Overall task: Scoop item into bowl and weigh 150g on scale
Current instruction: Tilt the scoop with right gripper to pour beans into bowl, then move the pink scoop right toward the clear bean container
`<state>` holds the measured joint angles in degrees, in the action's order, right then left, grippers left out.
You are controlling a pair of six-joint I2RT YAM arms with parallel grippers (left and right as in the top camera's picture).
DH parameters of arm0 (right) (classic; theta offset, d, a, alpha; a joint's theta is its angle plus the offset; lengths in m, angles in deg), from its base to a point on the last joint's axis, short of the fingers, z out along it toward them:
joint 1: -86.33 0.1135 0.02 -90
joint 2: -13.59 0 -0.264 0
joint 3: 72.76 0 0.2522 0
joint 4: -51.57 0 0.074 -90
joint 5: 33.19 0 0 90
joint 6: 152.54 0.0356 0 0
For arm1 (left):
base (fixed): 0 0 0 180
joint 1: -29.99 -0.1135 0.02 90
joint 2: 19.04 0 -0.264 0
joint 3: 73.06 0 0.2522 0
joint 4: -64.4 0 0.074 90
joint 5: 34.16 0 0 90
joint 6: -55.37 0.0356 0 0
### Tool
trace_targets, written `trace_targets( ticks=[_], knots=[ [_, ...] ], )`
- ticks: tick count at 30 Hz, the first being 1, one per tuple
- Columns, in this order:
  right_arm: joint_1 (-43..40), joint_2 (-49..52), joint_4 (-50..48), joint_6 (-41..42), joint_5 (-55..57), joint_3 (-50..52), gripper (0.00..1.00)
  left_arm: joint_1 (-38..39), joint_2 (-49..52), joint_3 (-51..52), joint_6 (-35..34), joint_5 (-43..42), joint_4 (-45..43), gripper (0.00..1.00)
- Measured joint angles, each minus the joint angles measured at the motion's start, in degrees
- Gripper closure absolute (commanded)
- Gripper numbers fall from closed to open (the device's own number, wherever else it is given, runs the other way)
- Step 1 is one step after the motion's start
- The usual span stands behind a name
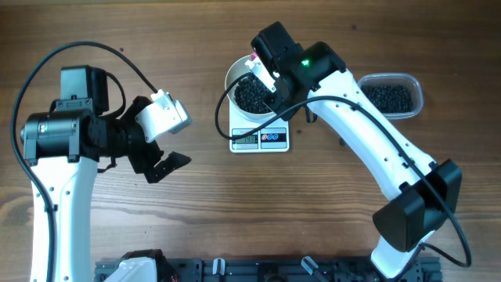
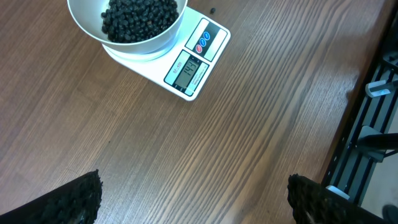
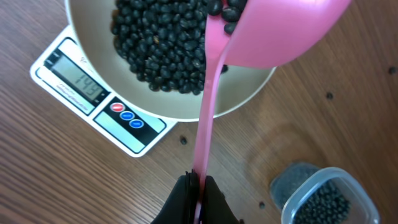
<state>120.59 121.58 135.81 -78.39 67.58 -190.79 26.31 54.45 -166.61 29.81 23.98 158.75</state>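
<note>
The white bowl (image 1: pixel 239 72) stands on the white scale (image 1: pixel 260 139), filled with black beads (image 3: pixel 158 43). My right gripper (image 3: pixel 198 186) is shut on the pink scoop's handle (image 3: pixel 208 99). The scoop's cup (image 3: pixel 283 28) is tipped over the bowl's right side, and a few beads lie at its lip. In the overhead view the right gripper (image 1: pixel 274 78) hangs over the bowl. The scale's display (image 2: pixel 188 70) is lit. My left gripper (image 1: pixel 160 160) stands open over bare wood left of the scale, its fingertips (image 2: pixel 71 202) wide apart with nothing between them.
A clear plastic tub (image 1: pixel 391 95) holding more black beads sits right of the scale. A few stray beads (image 3: pixel 183 140) lie on the wood near the scale. A dark rail (image 1: pixel 274 270) runs along the table's front edge.
</note>
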Motion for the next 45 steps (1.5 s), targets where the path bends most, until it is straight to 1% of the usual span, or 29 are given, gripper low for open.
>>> trace_targets(
  ticks=[9,36,45],
  knots=[
    [0.0,0.0,1.51,1.14,-1.81,0.0,0.96,0.0,0.0,0.0,0.0,0.0,0.0,0.0],
    [0.0,0.0,1.29,1.31,-2.16,0.0,0.96,0.0,0.0,0.0,0.0,0.0,0.0,0.0],
    [0.09,0.0,0.35,0.26,1.18,0.0,0.96,0.0,0.0,0.0,0.0,0.0,0.0,0.0]
  ],
)
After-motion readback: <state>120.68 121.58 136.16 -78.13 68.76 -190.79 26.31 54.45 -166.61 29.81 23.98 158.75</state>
